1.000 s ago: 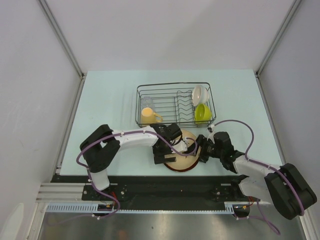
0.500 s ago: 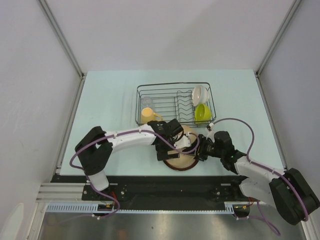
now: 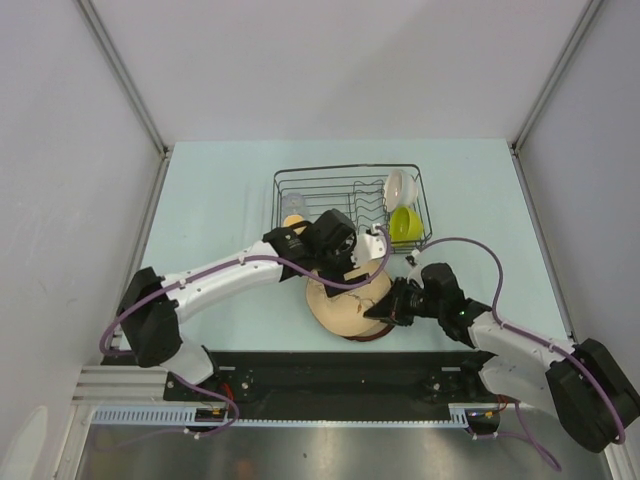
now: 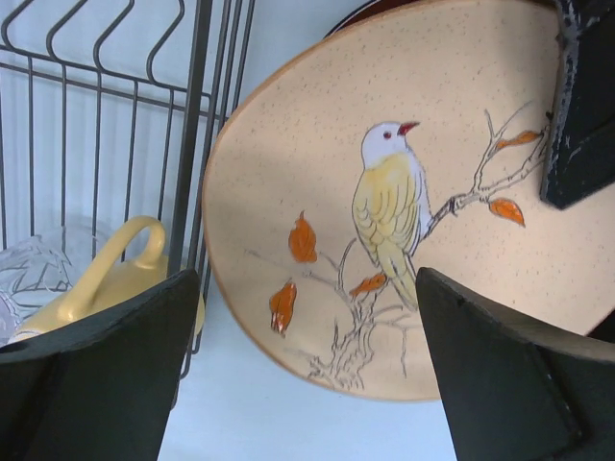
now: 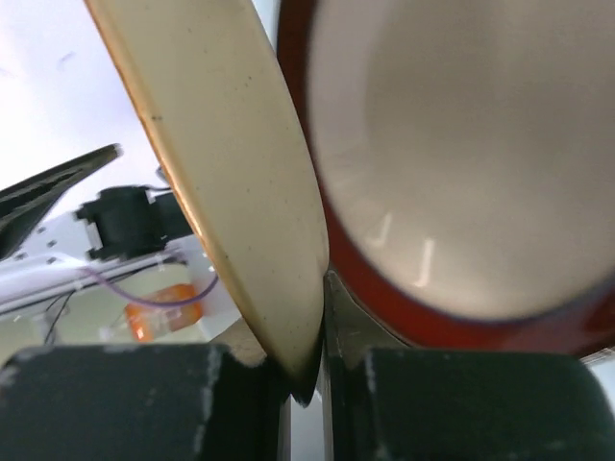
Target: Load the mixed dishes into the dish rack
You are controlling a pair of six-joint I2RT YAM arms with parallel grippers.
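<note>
From the top, your dish rack [image 3: 330,195] already holds the white bowl [image 3: 398,188], lime-green bowl [image 3: 405,225] and glass [image 3: 292,204]; two plates remain out on the counter [image 3: 220,200]. Left wrist: the left claw [image 4: 307,317] gapes empty over the tilted bird plate [image 4: 384,192], with the mug [image 4: 106,279] racked beside it. Right wrist: the right claw [image 5: 306,370] pinches that plate's rim (edge-on), and the dark-rimmed plate [image 5: 461,192] lies behind.

Lighting: bright, even, diffuse; shadows are kept faint in the top view. Glare: two short streaks are seen on the dark-rimmed plate [image 5: 461,144], toward its lower left in the right wrist view. Focus: that plate is rendered soft.
</note>
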